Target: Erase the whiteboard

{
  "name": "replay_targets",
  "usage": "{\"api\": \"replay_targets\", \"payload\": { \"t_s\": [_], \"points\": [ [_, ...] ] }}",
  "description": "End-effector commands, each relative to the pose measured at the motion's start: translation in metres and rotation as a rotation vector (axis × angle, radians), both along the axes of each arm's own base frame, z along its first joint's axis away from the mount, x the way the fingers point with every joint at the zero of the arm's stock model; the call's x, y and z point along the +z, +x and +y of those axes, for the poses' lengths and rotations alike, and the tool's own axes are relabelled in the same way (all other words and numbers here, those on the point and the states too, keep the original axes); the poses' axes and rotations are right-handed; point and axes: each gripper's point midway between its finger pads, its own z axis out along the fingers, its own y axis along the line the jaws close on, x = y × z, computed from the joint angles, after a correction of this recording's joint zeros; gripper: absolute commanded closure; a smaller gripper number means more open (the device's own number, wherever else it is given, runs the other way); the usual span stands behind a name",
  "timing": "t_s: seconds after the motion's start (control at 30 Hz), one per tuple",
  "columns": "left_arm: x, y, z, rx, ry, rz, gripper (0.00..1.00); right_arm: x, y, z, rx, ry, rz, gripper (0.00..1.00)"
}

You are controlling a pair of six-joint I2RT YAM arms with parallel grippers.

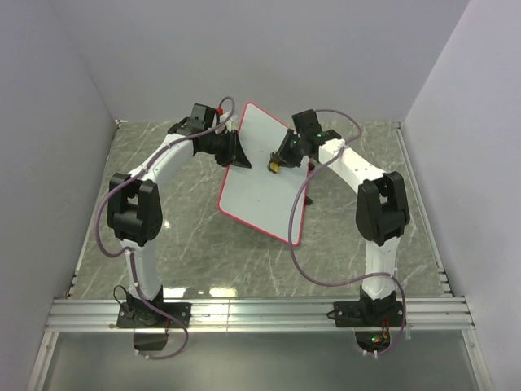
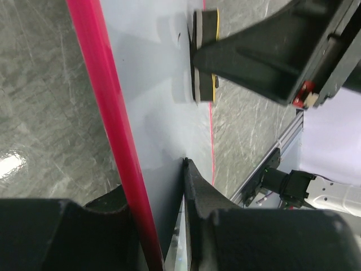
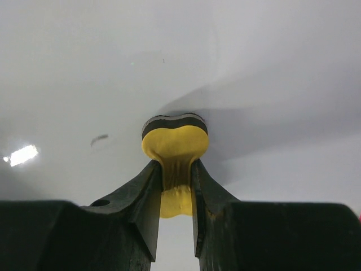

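Left arm is bending inward, its pincer (image 1: 236,151) clamping the whiteboard's (image 1: 259,183) red rim. The right pincer (image 3: 176,169) is pinching a yellow eraser (image 3: 175,141) against it, open surface ahead.

The whiteboard (image 1: 260,189) is a large flat white rectangle with rounded corners and a thin red-pink rim. It sits over the middle of the table (image 1: 195,244), turned at a slant so that one corner points to the far wall. It does not lie flat: its left long edge is raised, the rim pinched between the fingers of the left gripper (image 1: 236,151). The face is almost clean, glossy with soft reflections, save one faint grey smudge (image 3: 100,137).
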Motion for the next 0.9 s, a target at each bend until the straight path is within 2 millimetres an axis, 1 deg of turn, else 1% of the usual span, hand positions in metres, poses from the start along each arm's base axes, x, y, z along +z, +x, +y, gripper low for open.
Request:
{"api": "replay_targets", "payload": {
  "t_s": [0.0, 0.03, 0.1, 0.13, 0.23, 0.27, 0.33, 0.47, 0.53, 0.57, 0.6, 0.67, 0.7, 0.73, 0.8, 0.83, 0.87],
  "points": [
    [-0.058, -0.011, -0.014, -0.125, 0.134, -0.009, 1.0, -0.052, -0.087, 0.036, 0.177, -0.002, 0.257, 1.0],
    [-0.058, -0.01, -0.012, -0.119, 0.137, -0.008, 1.0, -0.054, -0.092, 0.037, 0.186, -0.007, 0.261, 1.0],
    [-0.058, -0.009, -0.012, -0.112, 0.138, -0.007, 1.0, -0.051, -0.101, 0.042, 0.222, -0.021, 0.252, 1.0],
    [-0.059, -0.008, -0.012, -0.11, 0.141, -0.006, 1.0, -0.052, -0.109, 0.047, 0.246, -0.028, 0.256, 1.0],
    [-0.062, -0.006, -0.011, -0.099, 0.152, -0.002, 1.0, -0.052, -0.125, 0.049, 0.293, -0.055, 0.272, 1.0],
    [-0.063, -0.004, -0.01, -0.094, 0.158, -0.001, 1.0, -0.05, -0.132, 0.053, 0.323, -0.062, 0.266, 1.0],
    [-0.064, -0.003, -0.011, -0.091, 0.165, -0.001, 1.0, -0.05, -0.141, 0.052, 0.344, -0.082, 0.28, 1.0],
    [-0.061, 0.002, -0.012, -0.082, 0.164, -0.005, 1.0, -0.042, -0.164, 0.059, 0.423, -0.12, 0.269, 1.0],
    [-0.059, 0.005, -0.012, -0.077, 0.165, -0.005, 1.0, -0.042, -0.174, 0.059, 0.446, -0.139, 0.275, 1.0],
    [-0.06, 0.007, -0.013, -0.075, 0.166, -0.003, 1.0, -0.038, -0.179, 0.059, 0.458, -0.145, 0.269, 1.0],
    [-0.06, 0.007, -0.012, -0.071, 0.171, 0.002, 1.0, -0.038, -0.189, 0.061, 0.478, -0.154, 0.275, 1.0],
    [-0.058, 0.01, -0.013, -0.065, 0.171, -0.001, 1.0, -0.031, -0.199, 0.062, 0.499, -0.157, 0.257, 1.0],
    [-0.057, 0.011, -0.013, -0.061, 0.173, 0.0, 1.0, -0.033, -0.208, 0.064, 0.52, -0.162, 0.259, 1.0],
    [-0.055, 0.013, -0.013, -0.054, 0.176, -0.003, 1.0, -0.027, -0.214, 0.066, 0.535, -0.156, 0.245, 1.0],
    [-0.053, 0.013, -0.013, -0.05, 0.176, -0.005, 1.0, -0.028, -0.223, 0.065, 0.543, -0.17, 0.24, 1.0],
    [-0.053, 0.014, -0.013, -0.044, 0.18, -0.003, 1.0, -0.024, -0.229, 0.069, 0.553, -0.164, 0.227, 1.0],
    [-0.05, 0.013, -0.013, -0.044, 0.179, -0.008, 1.0, -0.024, -0.23, 0.07, 0.55, -0.161, 0.216, 1.0]
  ]
}}
